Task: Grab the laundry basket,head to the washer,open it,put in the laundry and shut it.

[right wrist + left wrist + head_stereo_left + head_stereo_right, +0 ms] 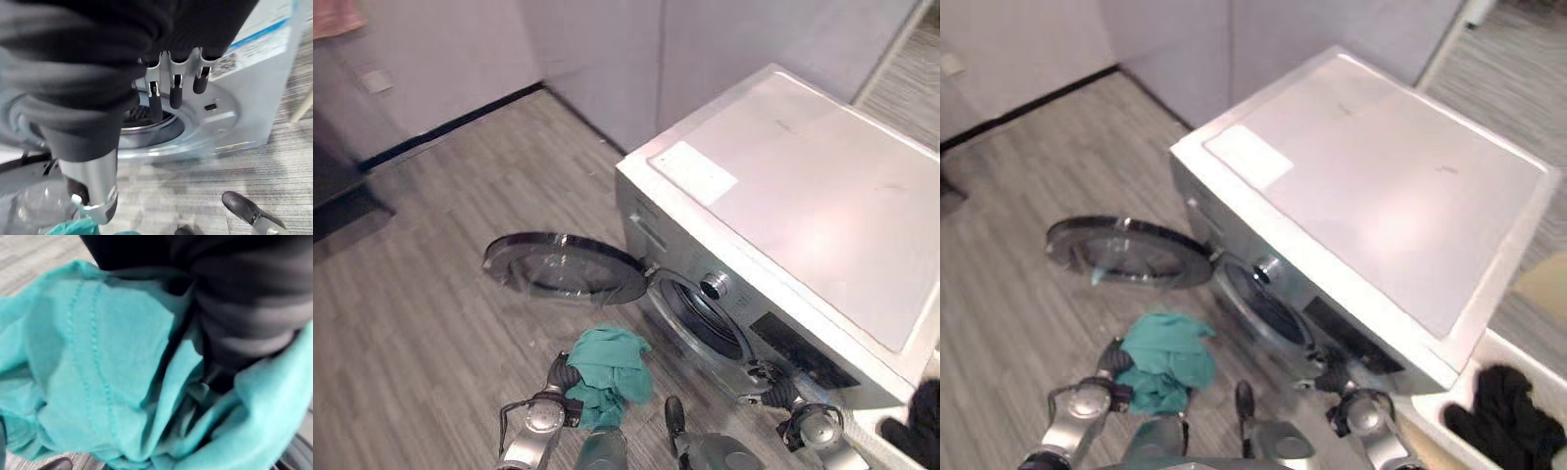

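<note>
A teal cloth (pixel 612 367) hangs bunched from my left hand (pixel 560 374), just above the floor in front of the washer (pixel 803 186). In the left wrist view the cloth (pixel 98 372) wraps round the hand's dark cover (pixel 244 308), with the fingers buried in its folds. The round glass door (pixel 563 266) stands swung wide open to the left, and the drum opening (pixel 705 318) is uncovered. Low by the washer's front panel is my right hand (pixel 773 390), holding nothing. Its fingers (pixel 173 93) hang relaxed in front of the drum opening (pixel 151 122).
A white laundry basket (pixel 1498 362) with black clothes (pixel 1508 416) in it stands on a wooden stand at the washer's right side. Grey walls with a black baseboard (pixel 450 125) close the corner behind. A dark piece of furniture (pixel 333 186) stands at far left.
</note>
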Motion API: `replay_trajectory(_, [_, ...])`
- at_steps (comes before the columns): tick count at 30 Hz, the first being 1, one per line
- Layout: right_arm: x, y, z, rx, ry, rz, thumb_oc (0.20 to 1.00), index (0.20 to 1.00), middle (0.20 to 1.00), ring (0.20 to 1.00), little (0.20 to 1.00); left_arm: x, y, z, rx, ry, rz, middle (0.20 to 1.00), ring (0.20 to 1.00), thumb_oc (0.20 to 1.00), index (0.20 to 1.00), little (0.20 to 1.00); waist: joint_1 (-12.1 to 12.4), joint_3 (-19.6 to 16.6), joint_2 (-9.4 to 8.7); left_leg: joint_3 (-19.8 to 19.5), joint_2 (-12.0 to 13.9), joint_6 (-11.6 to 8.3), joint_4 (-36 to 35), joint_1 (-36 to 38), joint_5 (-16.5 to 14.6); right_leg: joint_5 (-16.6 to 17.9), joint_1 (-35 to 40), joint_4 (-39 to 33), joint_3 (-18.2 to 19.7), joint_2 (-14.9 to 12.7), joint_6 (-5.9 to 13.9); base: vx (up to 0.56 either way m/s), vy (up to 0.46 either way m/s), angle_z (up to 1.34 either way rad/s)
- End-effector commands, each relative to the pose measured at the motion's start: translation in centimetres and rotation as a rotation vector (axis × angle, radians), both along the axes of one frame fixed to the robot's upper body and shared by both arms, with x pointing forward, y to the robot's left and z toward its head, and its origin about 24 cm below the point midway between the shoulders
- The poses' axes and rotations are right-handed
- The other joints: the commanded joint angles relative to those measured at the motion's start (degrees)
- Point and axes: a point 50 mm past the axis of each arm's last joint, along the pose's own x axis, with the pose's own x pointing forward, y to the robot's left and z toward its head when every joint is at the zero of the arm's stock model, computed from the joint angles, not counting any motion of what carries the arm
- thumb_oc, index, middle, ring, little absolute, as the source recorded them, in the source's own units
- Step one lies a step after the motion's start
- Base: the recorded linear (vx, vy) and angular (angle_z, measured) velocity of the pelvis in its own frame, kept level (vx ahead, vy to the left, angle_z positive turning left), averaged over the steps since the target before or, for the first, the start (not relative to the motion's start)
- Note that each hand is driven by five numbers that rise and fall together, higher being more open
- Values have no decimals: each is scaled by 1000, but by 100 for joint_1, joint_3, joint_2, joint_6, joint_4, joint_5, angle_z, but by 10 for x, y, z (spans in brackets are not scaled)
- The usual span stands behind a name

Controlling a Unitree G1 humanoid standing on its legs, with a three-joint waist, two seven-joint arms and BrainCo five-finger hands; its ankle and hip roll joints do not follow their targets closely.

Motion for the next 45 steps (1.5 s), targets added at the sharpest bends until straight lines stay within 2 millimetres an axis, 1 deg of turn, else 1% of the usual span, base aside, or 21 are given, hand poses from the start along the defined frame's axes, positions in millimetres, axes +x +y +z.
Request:
replay_trajectory(1, [20, -4, 18, -16, -113, -16, 1000, 1000, 1000, 1000, 1000, 12, 17, 19, 100, -101, -57, 200, 200, 200, 200, 200, -106, -105, -385, 864, -149, 73, 420, 165, -255, -1215, -401, 1422, 272, -856, 971, 53, 257, -103])
replay_trajectory(4, [27, 7, 19, -1, -124, 17, 1000, 1000, 1000, 1000, 1000, 18, 25, 26, 125, -131, -38, 200, 200, 200, 200, 200, -19, -84, -380, 1376, -91, 118, 355, 299, -364, -1017, -664, 1472, -121, -1040, 1057, -23, 217, -165])
replay_trajectory(7, [33, 17, 22, 15, -142, 57, 1000, 1000, 1000, 1000, 1000, 18, 29, 29, 116, -145, -8, 200, 200, 200, 200, 200, 102, -91, -276, 2157, 42, 177, 256, 637, -460, -1048, -779, 1917, -1979, -1568, 903, 8, 156, -162])
replay_trajectory(12, [31, 19, 20, 20, -139, 54, 1000, 1000, 1000, 1000, 1000, 16, 30, 28, 91, -148, 47, 200, 200, 200, 200, 200, 139, -104, -355, 2638, -3, 168, 290, 922, -692, -1243, -688, 1941, -2483, -1506, 918, 50, 41, -129])
replay_trajectory(18, [39, 9, 29, 17, -186, -11, 1000, 1000, 1000, 1000, 1000, 46, 17, 49, -3, -286, 131, 200, 200, 200, 200, 200, 51, 353, -402, 2638, 318, 131, 1583, -32, -974, -1255, -1196, 1909, -1980, -1247, 726, -172, -132, -31])
replay_trajectory(20, [58, 10, 44, 37, -273, -37, 1000, 1000, 1000, 1000, 1000, 71, 3, 74, -102, -419, 192, 200, 200, 200, 200, 200, 173, 630, -369, 1512, 245, 35, 2464, -1181, -1049, -1404, -1951, 2474, -1935, -1247, 636, -344, -107, -76])
replay_trajectory(24, [74, 15, 67, 88, -398, -80, 1000, 1000, 1000, 1000, 1000, 116, -7, 133, -149, -664, 252, 200, 200, 200, 200, 200, -96, 938, -360, 1649, 472, 198, 3618, -2491, -1390, -1780, -3454, 3852, -1777, -1354, 485, -197, 17, -41])
replay_trajectory(26, [84, 24, 86, 146, -507, -91, 1000, 1000, 1000, 1000, 1000, 148, -10, 190, -188, -853, 315, 200, 200, 200, 200, 200, -297, 984, -361, 1669, 692, 281, 4616, -3561, -1702, -2098, -4551, 4819, -1653, -1439, 341, -135, 63, -6])
replay_trajectory(27, [84, 24, 86, 146, -508, -91, 1000, 1000, 1000, 1000, 1000, 148, -10, 190, -188, -854, 315, 200, 200, 200, 200, 200, -298, 965, -356, 1662, 699, 281, 4657, -3614, -1719, -2113, -4599, 4854, -1652, -1440, 339, -81, 42, -28])
replay_trajectory(29, [88, 34, 104, 228, -601, -84, 1000, 1000, 1000, 1000, 1000, 168, -3, 248, -208, -1025, 379, 200, 200, 200, 200, 200, -450, 945, -342, 1607, 836, 303, 5340, -4427, -1958, -2327, -5383, 5481, -1522, -1519, 257, -54, 38, -13])
replay_trajectory(30, [87, 37, 107, 245, -616, -70, 1000, 1000, 1000, 1000, 1000, 172, 2, 266, -196, -1073, 401, 200, 200, 200, 200, 200, -500, 938, -337, 1558, 875, 332, 5503, -4617, -2028, -2396, -5590, 5658, -1477, -1534, 230, -26, 69, -7])
replay_trajectory(31, [87, 44, 114, 277, -649, -34, 1000, 1000, 1000, 1000, 1000, 179, 10, 308, -175, -1186, 445, 200, 200, 200, 200, 200, -590, 924, -327, 1505, 938, 417, 5799, -4941, -2174, -2494, -5938, 5928, -1394, -1538, 198, 5, 56, -3])
replay_trajectory(32, [88, 45, 115, 279, -652, -34, 1000, 1000, 1000, 1000, 1000, 179, 10, 309, -174, -1190, 444, 200, 200, 200, 200, 200, -589, 918, -328, 1498, 941, 420, 5837, -4991, -2192, -2510, -5986, 5965, -1392, -1542, 199, 13, 79, -5])
replay_trajectory(33, [87, 48, 120, 290, -677, -1, 1000, 1000, 1000, 1000, 1000, 179, 18, 349, -118, -1303, 470, 200, 200, 200, 200, 200, -671, 888, -316, 1440, 980, 489, 6071, -5289, -2295, -2587, -6285, 6158, -1326, -1520, 179, 15, 38, -10])
replay_trajectory(34, [87, 48, 121, 292, -679, -1, 1000, 1000, 1000, 1000, 1000, 179, 18, 351, -117, -1306, 470, 200, 200, 200, 200, 200, -671, 879, -317, 1431, 984, 491, 6104, -5336, -2309, -2600, -6328, 6187, -1327, -1521, 178, 17, 57, -10])
replay_trajectory(38, [85, 48, 137, 339, -738, 55, 1000, 1000, 1000, 1000, 1000, 166, 40, 426, 84, -1502, 548, 200, 200, 200, 200, 200, -826, 736, -221, 1314, 1013, 591, 6524, -5953, -2456, -2660, -6882, 6524, -1251, -1511, 186, 39, 47, 0])
replay_trajectory(39, [85, 48, 137, 341, -740, 55, 1000, 1000, 1000, 1000, 1000, 166, 39, 427, 86, -1505, 547, 200, 200, 200, 200, 200, -827, 726, -222, 1305, 1011, 592, 6544, -5992, -2462, -2667, -6916, 6543, -1254, -1515, 186, 44, 49, 6])
replay_trajectory(41, [82, 45, 142, 349, -754, 78, 1000, 1000, 1000, 1000, 1000, 163, 49, 445, 247, -1521, 549, 922, 922, 922, 922, 922, -863, 670, -151, 1236, 964, 628, 6704, -6268, -2473, -2670, -7145, 6694, -1238, -1524, 194, 30, 33, 2])
replay_trajectory(42, [82, 45, 142, 352, -755, 77, 1000, 1000, 1000, 1000, 1000, 163, 48, 446, 249, -1523, 547, 922, 922, 922, 922, 922, -862, 659, -154, 1227, 960, 628, 6719, -6301, -2476, -2676, -7172, 6708, -1242, -1529, 194, 0, 0, 0])
replay_trajectory(43, [82, 44, 143, 347, -755, 86, 1000, 1000, 1000, 1000, 1000, 165, 48, 448, 302, -1511, 519, 1000, 1000, 1000, 1000, 1000, -861, 640, -133, 1209, 941, 635, 6754, -6359, -2472, -2674, -7220, 6746, -1234, -1527, 191, 19, 10, 6])
replay_trajectory(45, [83, 40, 144, 331, -745, 104, 1000, 1000, 1000, 1000, 1000, 176, 48, 439, 397, -1404, 405, 1000, 1000, 1000, 1000, 1000, -851, 600, -91, 1153, 892, 643, 6852, -6523, -2450, -2668, -7345, 6869, -1236, -1561, 187, 15, 9, 13])
